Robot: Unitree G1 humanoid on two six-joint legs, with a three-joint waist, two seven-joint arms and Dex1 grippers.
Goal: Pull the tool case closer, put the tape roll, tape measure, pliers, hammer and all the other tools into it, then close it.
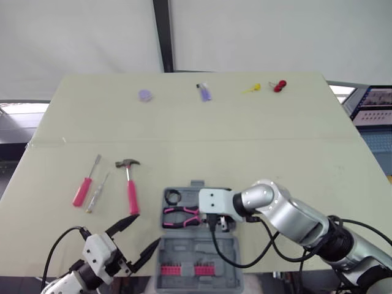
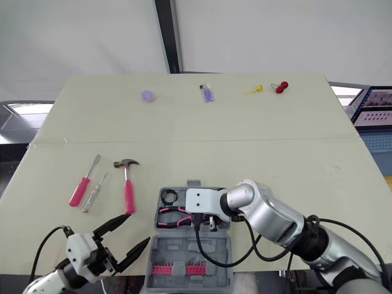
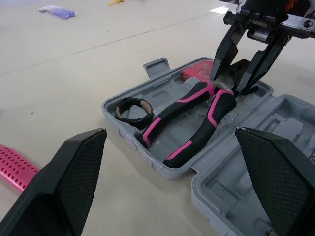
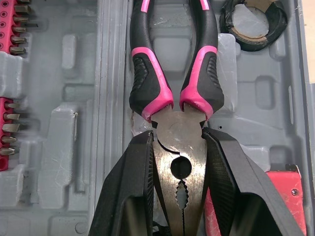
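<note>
The grey tool case (image 1: pixel 202 251) lies open at the table's near edge. In its far half lie the pink-and-black pliers (image 1: pixel 180 216), a black tape roll (image 1: pixel 172 196) and a red tape measure (image 3: pixel 197 71). My right gripper (image 4: pixel 178 133) reaches down into the case with its fingers (image 4: pixel 224 167) pressed on both sides of the pliers' metal head. My left gripper (image 1: pixel 147 229) hovers open, with nothing in it, at the case's near left corner. On the table to the left lie a pink-handled hammer (image 1: pixel 129 184), a pink screwdriver (image 1: pixel 84 185) and a thin clear-handled one (image 1: pixel 98 193).
Rows of pink-mounted bits (image 1: pixel 184 269) sit in the case's near half. Along the table's far edge lie a purple disc (image 1: pixel 145 95), a purple item (image 1: pixel 204 92), a yellow piece (image 1: pixel 252 89) and a red piece (image 1: pixel 280 86).
</note>
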